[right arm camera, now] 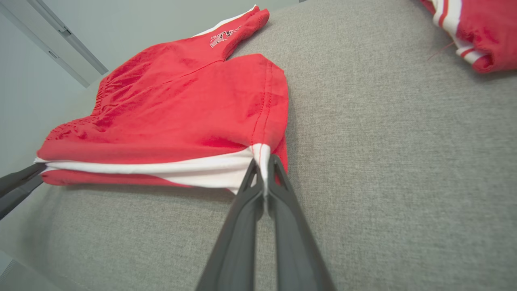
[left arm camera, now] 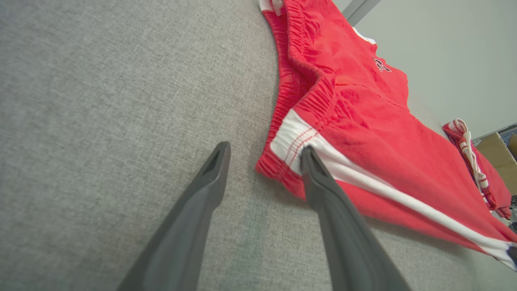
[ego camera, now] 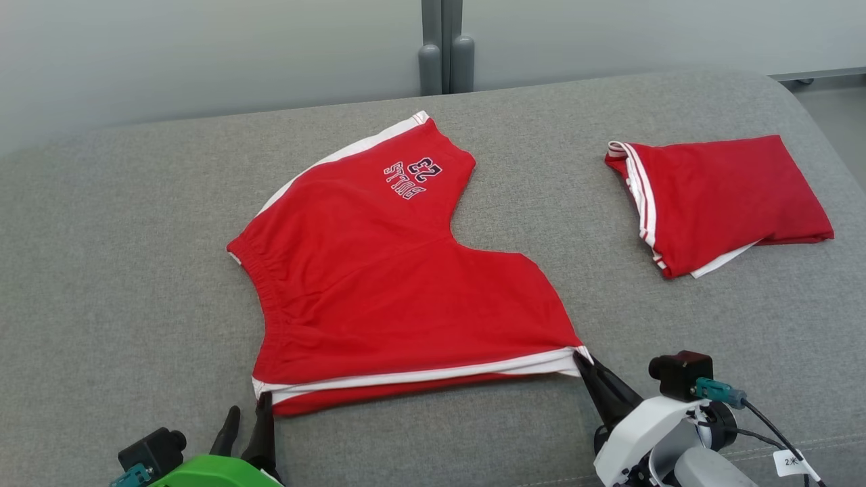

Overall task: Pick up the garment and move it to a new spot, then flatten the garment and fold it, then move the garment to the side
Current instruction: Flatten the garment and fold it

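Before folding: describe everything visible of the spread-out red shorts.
The red shorts, seemingly soft knit, have a gathered waistband, white side stripes and a dark number print on the far leg. They lie flat on the grey cushion. The right gripper is shut on the near hem corner; the left gripper stands open at the waistband corner, one finger against it.

Grey upholstered surface [ego camera: 135, 223] before a pale wall [ego camera: 203, 54]

The broad cushioned top is covered in grey woven fabric and rounds off at its far right corner. The wall behind is plain pale grey-green, split by a darker grey vertical post [ego camera: 443, 34] with two rounded ends. A strip of pale floor [ego camera: 839, 115] lies at far right, and the left wrist view catches a cardboard box [left arm camera: 494, 151]. Light is soft and even.
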Controlling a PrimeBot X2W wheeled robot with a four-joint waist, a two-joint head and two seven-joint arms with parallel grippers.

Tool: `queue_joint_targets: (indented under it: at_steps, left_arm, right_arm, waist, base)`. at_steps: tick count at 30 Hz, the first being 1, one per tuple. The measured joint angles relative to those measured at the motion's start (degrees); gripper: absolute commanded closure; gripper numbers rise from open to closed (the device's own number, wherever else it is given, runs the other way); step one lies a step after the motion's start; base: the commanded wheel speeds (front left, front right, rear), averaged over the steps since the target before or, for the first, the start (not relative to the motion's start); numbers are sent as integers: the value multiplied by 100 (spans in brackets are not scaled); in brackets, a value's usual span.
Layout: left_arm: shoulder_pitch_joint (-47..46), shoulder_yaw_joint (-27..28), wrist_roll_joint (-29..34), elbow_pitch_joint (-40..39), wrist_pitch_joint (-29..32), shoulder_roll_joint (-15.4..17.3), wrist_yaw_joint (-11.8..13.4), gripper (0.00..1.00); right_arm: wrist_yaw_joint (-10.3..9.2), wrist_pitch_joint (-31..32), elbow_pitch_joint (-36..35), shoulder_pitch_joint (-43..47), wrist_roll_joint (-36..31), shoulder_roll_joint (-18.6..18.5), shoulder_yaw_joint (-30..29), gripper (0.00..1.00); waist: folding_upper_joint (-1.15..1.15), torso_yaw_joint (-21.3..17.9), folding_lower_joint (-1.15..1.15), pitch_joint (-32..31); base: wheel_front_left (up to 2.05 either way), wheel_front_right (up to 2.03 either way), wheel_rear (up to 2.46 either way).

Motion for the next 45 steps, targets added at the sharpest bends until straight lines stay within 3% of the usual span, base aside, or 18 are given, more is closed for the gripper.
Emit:
queue_joint_targets:
  at_steps: [5,6,8,9,10,22,29,39,45]
  left_arm:
    - [0,-31,-57,110,-45,4,0,0]
    - [0,-31,-57,135,-46,4,0,0]
    - [0,-31,-75,163,-47,4,0,0]
    - [0,-29,-105,163,-47,4,-2,0]
    - [0,-24,-130,160,-48,4,-8,0]
    - [330,-325,272,-212,-98,110,-111,0]
    - [507,-183,460,-653,-99,255,-145,0]
    - [420,254,883,-1668,-101,248,-122,0]
    - [346,422,1133,-2065,-115,240,81,0]
  right_arm:
    - [0,0,23,-4,-141,3,8,100]
    - [0,0,36,-4,-149,5,8,92]
    - [0,0,74,-4,-159,9,32,57]
    - [0,0,94,-4,-176,11,48,14]
    - [0,0,100,-3,-202,13,52,0]
    - [0,-1,27,378,-321,-92,-36,0]
    - [-16,-1,-328,481,-460,-175,-346,0]
    - [-271,-2,-1109,296,-720,-203,-792,0]
    - [-474,-12,-1570,170,-833,-197,-1099,0]
  waist:
    - [0,-4,0,2]
    - [0,-4,0,1]
    - [0,-5,0,-3]
    - [0,-6,0,-6]
    - [0,-7,0,-10]
    - [0,-70,0,-196]
    - [0,-159,0,-345]
    - [0,-295,0,-548]
    - [0,-332,0,-584]
  base:
    - [0,0,0]
    - [0,0,0]
    - [0,0,0]
    - [0,0,0]
    - [0,0,0]
    - [0,0,0]
    - [0,0,0]
    - [0,0,0]
    - [0,0,0]
